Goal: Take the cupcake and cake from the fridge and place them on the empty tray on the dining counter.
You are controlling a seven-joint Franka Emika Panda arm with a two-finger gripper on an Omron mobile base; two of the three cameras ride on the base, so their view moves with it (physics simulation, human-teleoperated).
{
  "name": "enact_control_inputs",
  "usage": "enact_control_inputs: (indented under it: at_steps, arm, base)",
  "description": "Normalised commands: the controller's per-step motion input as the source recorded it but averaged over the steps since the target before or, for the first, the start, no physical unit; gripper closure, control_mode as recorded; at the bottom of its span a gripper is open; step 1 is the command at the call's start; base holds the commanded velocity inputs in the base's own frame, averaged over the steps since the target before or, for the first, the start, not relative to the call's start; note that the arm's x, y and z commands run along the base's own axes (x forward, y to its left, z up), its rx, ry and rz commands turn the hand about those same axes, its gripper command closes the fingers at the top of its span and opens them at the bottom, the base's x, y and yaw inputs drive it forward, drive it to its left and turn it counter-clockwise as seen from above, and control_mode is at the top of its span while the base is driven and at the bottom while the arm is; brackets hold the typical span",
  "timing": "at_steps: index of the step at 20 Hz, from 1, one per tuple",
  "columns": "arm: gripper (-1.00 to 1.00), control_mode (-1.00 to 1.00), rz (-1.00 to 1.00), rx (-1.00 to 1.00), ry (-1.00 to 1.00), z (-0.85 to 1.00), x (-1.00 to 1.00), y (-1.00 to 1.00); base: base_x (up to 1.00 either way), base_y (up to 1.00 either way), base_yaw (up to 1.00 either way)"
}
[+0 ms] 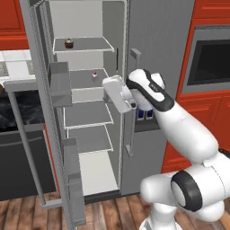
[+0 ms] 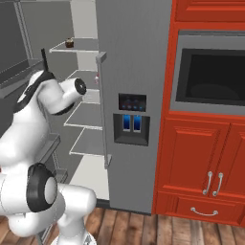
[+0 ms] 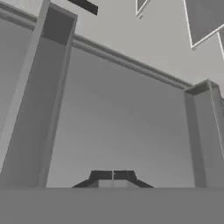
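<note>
The cake (image 1: 95, 75) looks a mere speck; fridge (image 1: 148, 45) top is cropped.

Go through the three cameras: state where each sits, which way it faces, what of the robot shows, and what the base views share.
Left base view: behind-left of the arm, facing the open fridge; white arm at lower right.
Right base view: behind-right, facing the fridge's dispenser door and red cabinets; arm at lower left.
Hand view: on the hand, facing the inside of the open fridge door; the shut gripper shows at the bottom.
Both base views share the cupcake and cake on shelves.

Built-in oven (image 2: 210, 74) in red cabinetry (image 2: 206, 162) at right. Wood plank floor (image 1: 117, 211) below. Black dishwasher front (image 1: 20, 166) at left.
</note>
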Motion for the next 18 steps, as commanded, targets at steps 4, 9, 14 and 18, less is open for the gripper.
enact_control_inputs:
  at_steps: [4, 9, 14, 18]
  arm:
    - [1.00, -1.00, -0.18, -0.52, -0.10, 0.33, 0.00, -0.51]
    - [1.00, -1.00, -0.08, -0.51, -0.02, 0.10, -0.07, -0.63]
    - [-1.00, -1.00, -0.09, -0.44, -0.02, 0.00, -0.48, -0.62]
    - [-1.00, -1.00, -0.10, -0.22, -0.09, 0.16, -0.83, -0.66]
  base:
    - [0.00, 0.00, 0.00]
    - [0.00, 0.00, 0.00]
    - [0.00, 0.00, 0.00]
    - [0.00, 0.00, 0.00]
